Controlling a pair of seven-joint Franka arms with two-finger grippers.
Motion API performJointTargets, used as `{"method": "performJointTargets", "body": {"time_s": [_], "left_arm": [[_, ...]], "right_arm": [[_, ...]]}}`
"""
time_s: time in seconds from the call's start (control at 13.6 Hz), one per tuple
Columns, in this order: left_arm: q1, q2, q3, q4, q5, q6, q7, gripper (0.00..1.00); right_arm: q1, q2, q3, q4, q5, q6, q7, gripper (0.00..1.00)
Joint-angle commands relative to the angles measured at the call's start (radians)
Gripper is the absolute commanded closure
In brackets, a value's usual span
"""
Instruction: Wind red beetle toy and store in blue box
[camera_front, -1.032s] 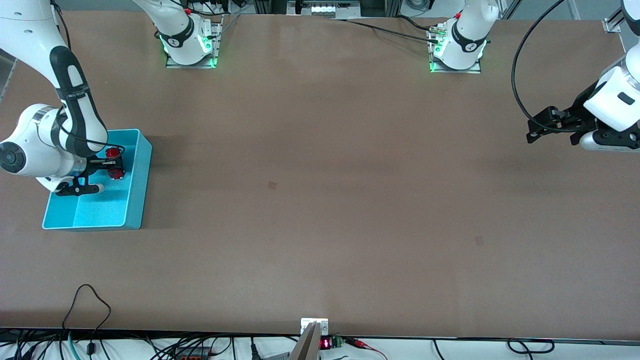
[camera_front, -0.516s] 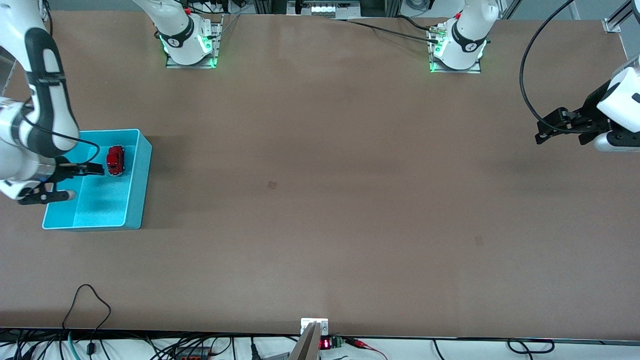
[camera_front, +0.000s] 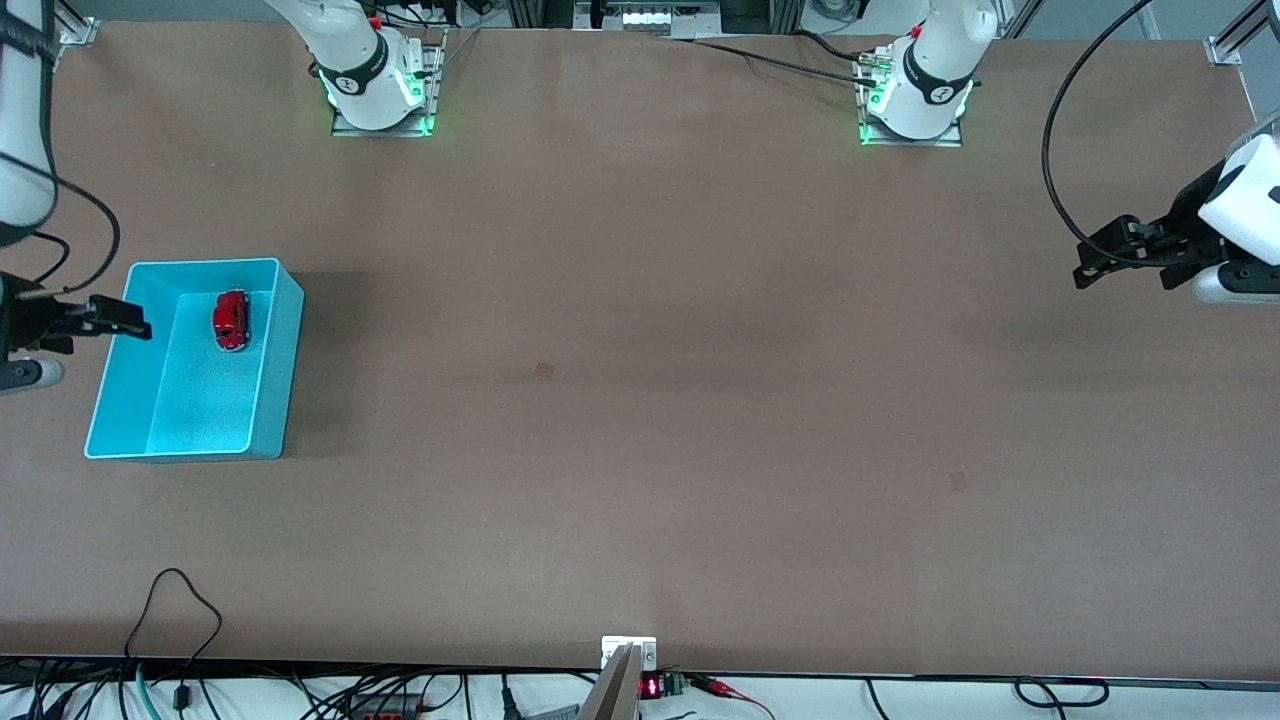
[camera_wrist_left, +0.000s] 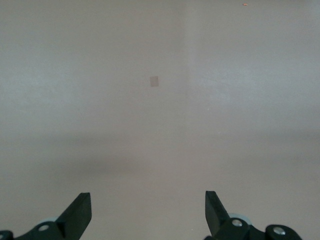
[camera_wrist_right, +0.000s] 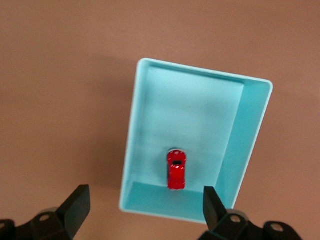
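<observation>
The right pincer (camera_front: 100, 320) has let go and backed off, now gaping and empty over the blue box (camera_front: 275, 400) rim. The red beetle toy (camera_front: 230, 320) rests inside the box, so storing looks finished. The left pincer (camera_front: 1100, 265) waits spread apart over bare counter (camera_front: 640, 400).

High front overview facing both bases; wrist cameras looking down, the right sharing the blue box (camera_front: 270, 350).
</observation>
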Motion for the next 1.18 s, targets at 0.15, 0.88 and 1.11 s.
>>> {"method": "performJointTargets", "body": {"time_s": [0.15, 0.88, 1.11], "left_arm": [[0.002, -0.002, -0.009, 0.014, -0.004, -0.004, -0.001, 0.0], [0.002, -0.001, -0.008, 0.014, -0.004, 0.012, -0.001, 0.0], [0.002, -0.001, -0.009, 0.012, -0.002, 0.012, -0.001, 0.0]], "right_arm": [[0.023, -0.069, 0.083, 0.129, -0.011, -0.227, 0.121, 0.0], [0.03, -0.092, 0.074, 0.089, -0.019, -0.231, 0.128, 0.0], [0.028, -0.093, 0.074, 0.077, -0.02, -0.224, 0.128, 0.0]]}}
